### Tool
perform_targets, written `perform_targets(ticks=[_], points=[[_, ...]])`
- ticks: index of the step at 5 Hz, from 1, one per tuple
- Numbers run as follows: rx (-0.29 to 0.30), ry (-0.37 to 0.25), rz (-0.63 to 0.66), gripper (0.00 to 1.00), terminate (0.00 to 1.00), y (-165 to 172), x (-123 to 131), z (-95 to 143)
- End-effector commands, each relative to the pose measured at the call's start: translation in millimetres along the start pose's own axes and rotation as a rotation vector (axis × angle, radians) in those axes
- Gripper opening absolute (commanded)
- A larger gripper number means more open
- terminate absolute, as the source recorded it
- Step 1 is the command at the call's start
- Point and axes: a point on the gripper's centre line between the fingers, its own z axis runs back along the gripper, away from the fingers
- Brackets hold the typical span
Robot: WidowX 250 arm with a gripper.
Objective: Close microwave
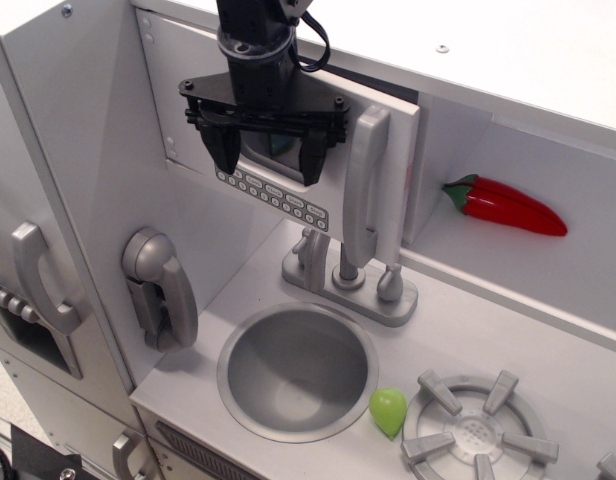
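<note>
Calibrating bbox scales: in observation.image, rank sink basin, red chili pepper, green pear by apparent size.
1. Sink basin, clearly largest.
2. Red chili pepper, sitting farther back, so its true size may be understated.
3. Green pear, smallest.

faucet (350, 275) blocks below microwave (288, 130) door; room over sink (298, 372)
</note>
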Motion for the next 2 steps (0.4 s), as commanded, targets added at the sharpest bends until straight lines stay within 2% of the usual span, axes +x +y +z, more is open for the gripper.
perform_targets(ticks=[1,2], points=[[-0.064,-0.197,0.051,1.00,0.00,-0.7,21.7,16.5],[-0.071,-0.220,0.052,1.00,0.00,1.0,22.1,16.1]])
